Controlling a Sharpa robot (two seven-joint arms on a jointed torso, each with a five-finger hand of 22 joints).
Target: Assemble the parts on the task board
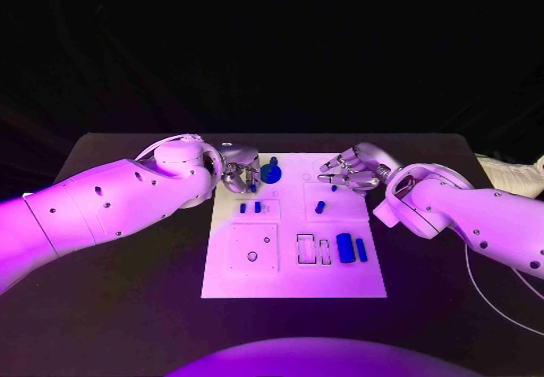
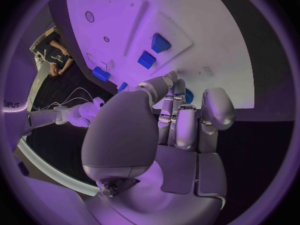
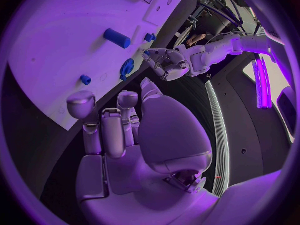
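Both robot hands at the task board [image 1: 292, 279] far edge
Left robot hand [image 1: 239, 170] hovers shut on a small blue part and right robot hand [image 1: 354, 171] hovers part open, holding nothing; bare desk [image 1: 136, 267] flanks both sides

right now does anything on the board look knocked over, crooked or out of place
Nothing stands out. The task board lies flat and square on the table, and the blue parts, such as the cylinder and the round piece, sit tidily on it. Both hands hover at its far end, the left one holding a small blue part.

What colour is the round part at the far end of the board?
Blue. The round part on the white board, beside the left hand, shows best in the head view.
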